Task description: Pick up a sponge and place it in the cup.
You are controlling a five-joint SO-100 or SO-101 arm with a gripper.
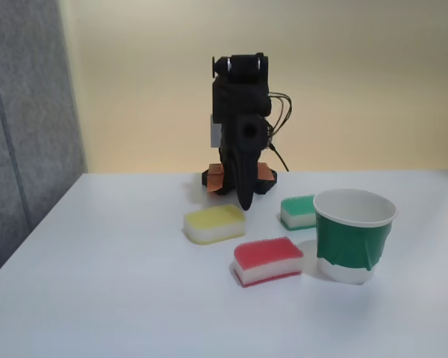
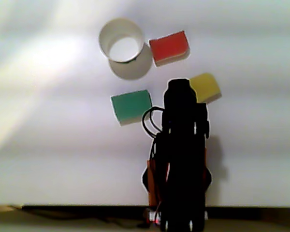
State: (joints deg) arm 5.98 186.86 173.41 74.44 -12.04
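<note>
Sponge (image 1: pixel 268 261) front, beside cup (image 1: pixel 354 236); hand (image 1: pixel 245 200) tips indistinct, black-on-black.

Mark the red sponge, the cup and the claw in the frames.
red sponge (image 1: pixel 267 254): fixed view, on its red top.
cup (image 1: pixel 352 248): fixed view, on its green wall.
claw (image 1: pixel 246 203): fixed view, at its tip, pointing down behind the yellow sponge (image 1: pixel 213 218).

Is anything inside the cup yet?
No. From above, the cup shows just its white inside and bare bottom. The red sponge lies on the table beside it.
</note>
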